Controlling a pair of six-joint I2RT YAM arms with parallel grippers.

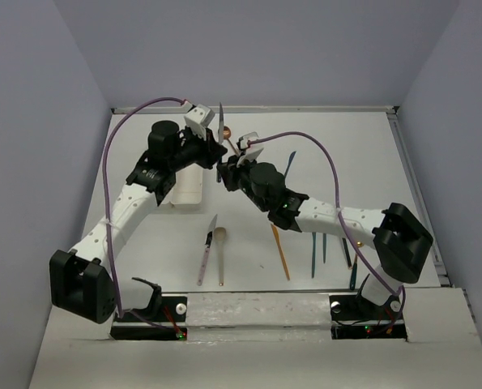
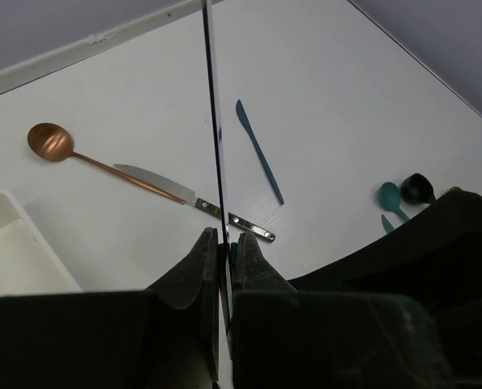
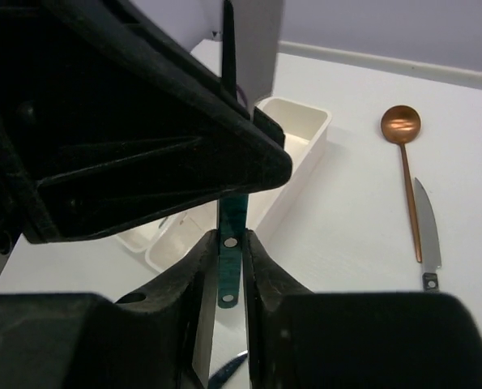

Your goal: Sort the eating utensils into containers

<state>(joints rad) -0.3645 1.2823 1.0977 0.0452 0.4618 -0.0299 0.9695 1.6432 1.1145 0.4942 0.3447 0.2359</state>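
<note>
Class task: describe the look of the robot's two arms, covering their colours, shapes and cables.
The left arm and right arm have white link segments between bulky black joint housings. A purple cable loops along each. The jaws are black and wedge-shaped.

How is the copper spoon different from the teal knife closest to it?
The copper spoon has a round bowl; the teal knife has a thin pointed blade. The spoon is shiny; the knife looks dull. The spoon lies beside a silver knife; the teal knife lies alone. Both lie flat on the white table.
</note>
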